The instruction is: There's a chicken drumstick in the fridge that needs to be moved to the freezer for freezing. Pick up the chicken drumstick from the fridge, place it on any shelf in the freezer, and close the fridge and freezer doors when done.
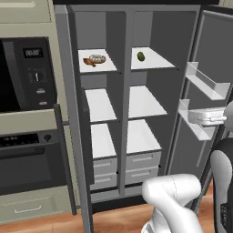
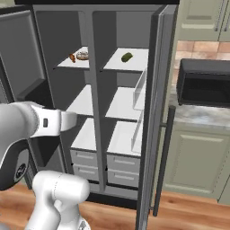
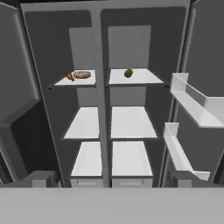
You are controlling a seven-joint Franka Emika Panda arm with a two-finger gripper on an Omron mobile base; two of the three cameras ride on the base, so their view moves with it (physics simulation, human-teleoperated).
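Note:
The tall grey unit stands with both doors swung wide. The chicken drumstick [image 1: 88, 62] [image 2: 72, 58] [image 3: 69, 76] lies on the top shelf of the narrower left half, the freezer [image 3: 83, 124], touching a frosted donut [image 3: 82, 75]. The wider right half, the fridge [image 3: 131, 122], holds a dark-green fruit [image 3: 128, 73] on its top shelf. The fridge door [image 1: 209, 45] with clear bins hangs at the right and the freezer door [image 3: 17, 65] at the left. My gripper [image 3: 113, 179] [image 2: 74, 120] is open and empty, well back from the shelves at middle-shelf height.
Door bins [image 1: 207, 84] jut from the fridge door close to my hand. Drawers [image 1: 136, 166] fill the bottom of both halves. A built-in oven stack [image 1: 27, 77] borders the unit on the left. A counter with a black microwave [image 2: 202, 83] lies to the right.

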